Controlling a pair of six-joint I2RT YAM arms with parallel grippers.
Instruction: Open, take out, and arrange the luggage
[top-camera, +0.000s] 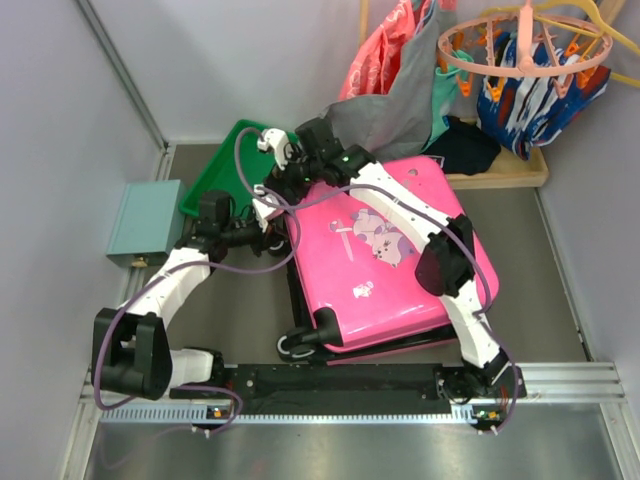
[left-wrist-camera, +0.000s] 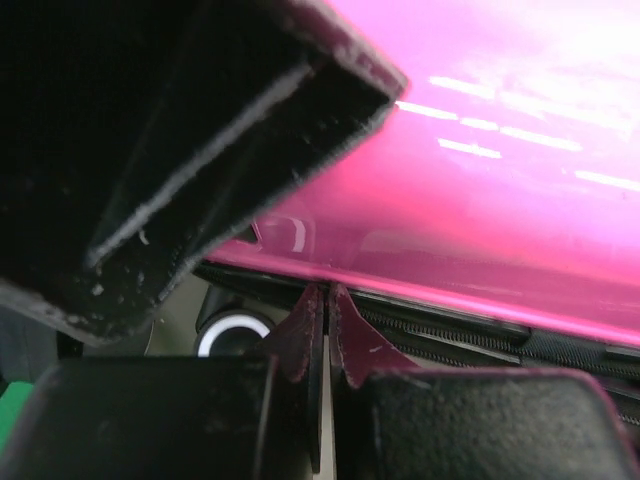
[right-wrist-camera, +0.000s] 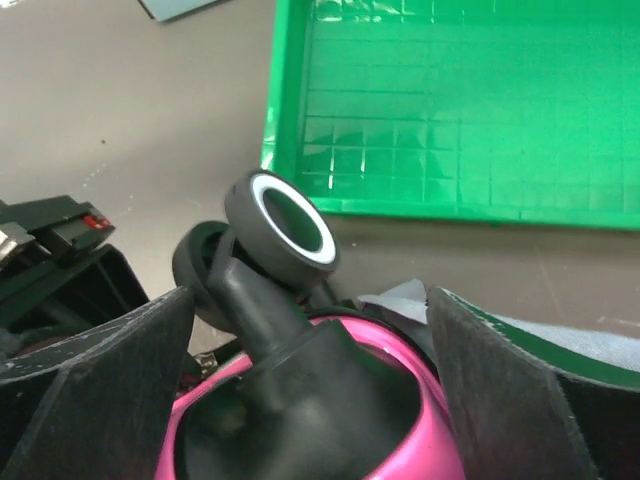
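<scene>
The hot-pink luggage (top-camera: 390, 250) lies flat in the middle of the floor, sticker side up, with its black wheels at the left end. My left gripper (top-camera: 268, 212) is at its left edge. In the left wrist view that gripper (left-wrist-camera: 326, 300) is shut, tips pressed to the black zip seam (left-wrist-camera: 450, 335) under the pink shell (left-wrist-camera: 480, 180), and nothing shows between the fingers. My right gripper (top-camera: 285, 160) is at the far left corner. It (right-wrist-camera: 310, 300) stands open, straddling the black wheel housing (right-wrist-camera: 320, 400) below a grey wheel (right-wrist-camera: 285, 225).
A green tray (top-camera: 215, 180) (right-wrist-camera: 450, 100) lies just beyond the luggage's left corner. A pale-teal box (top-camera: 145, 220) sits left of it by the wall. Clothes (top-camera: 400, 90) and a round peg hanger (top-camera: 520, 50) crowd the back right, above a wooden board (top-camera: 500, 175).
</scene>
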